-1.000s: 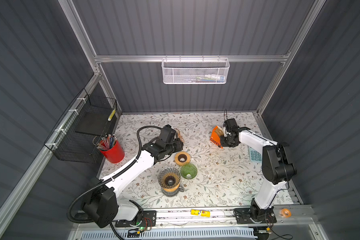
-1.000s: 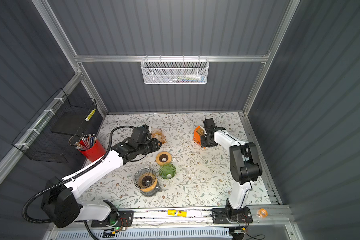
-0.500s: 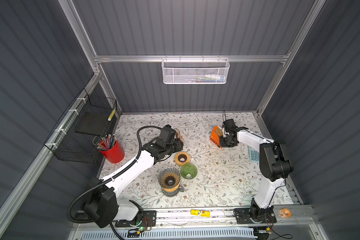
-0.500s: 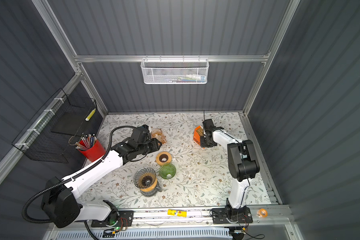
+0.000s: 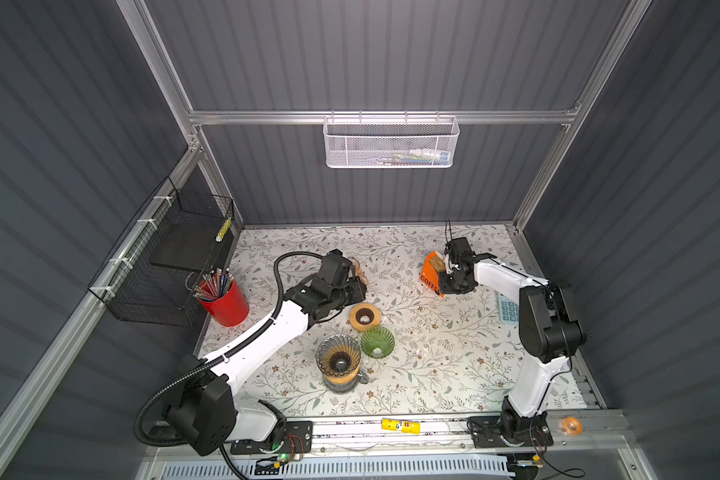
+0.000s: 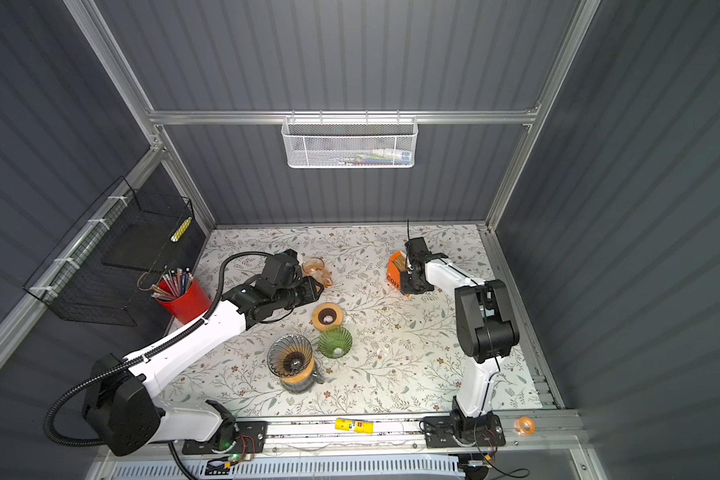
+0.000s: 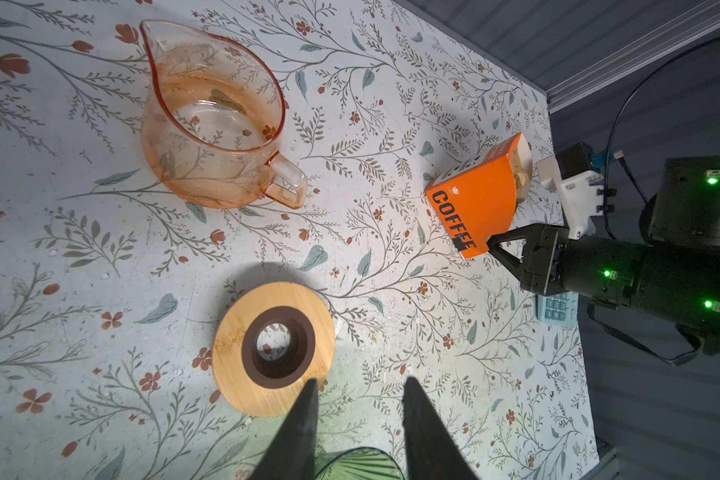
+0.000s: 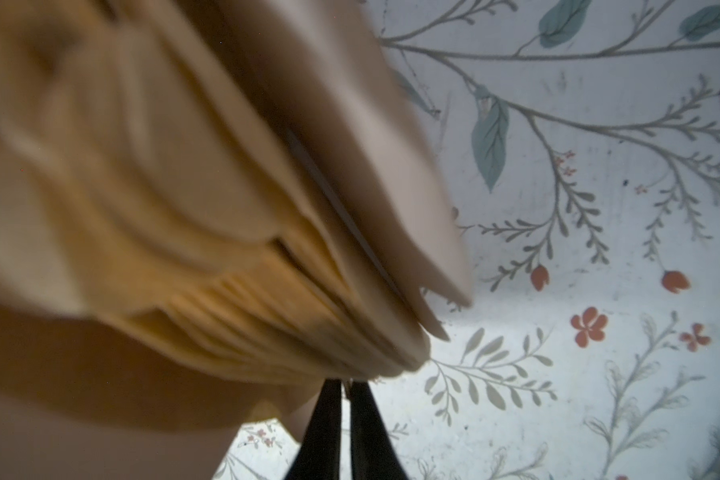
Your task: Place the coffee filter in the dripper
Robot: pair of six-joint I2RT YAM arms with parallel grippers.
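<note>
**Right gripper pinched shut at the filter stack; filters in their box**

At the far right of the floral table [image 5: 433, 353], the right gripper [image 8: 344, 384] holds its two black fingers together with barely a slit between them. The tips press against the edge of the coffee filters [image 8: 225, 216]. That wrist view is blurred, so whether a single sheet is caught between the tips cannot be told. The filters are a tan, fanned stack standing in the orange box [image 5: 430, 277] lettered COFFEE, which rests towards the back of the table. The left wrist view shows the same fingers meeting in a point just beside a corner of the box.

The left gripper [image 7: 361, 380] hangs over the middle of the table, its fingers a narrow way apart and holding nothing. Its wrist view looks down on the wooden ring [image 7: 273, 347], lying flat, and on the rim of the green dripper [image 7: 356, 465] between the fingers. The amber glass pitcher [image 7: 213, 124] stands upright beyond the ring, apart from it.

In both top views the green dripper stands just beside the wooden ring. The glass dripper [image 5: 337, 357], a clear ribbed cone seated on a glass server [image 5: 344, 380], stands just beside the green one, nearer the front edge. All three are well apart from the orange box. A red cup of pencils [image 5: 227, 301] stands at the left edge and a teal calculator [image 5: 508, 309] lies near the right edge
</note>
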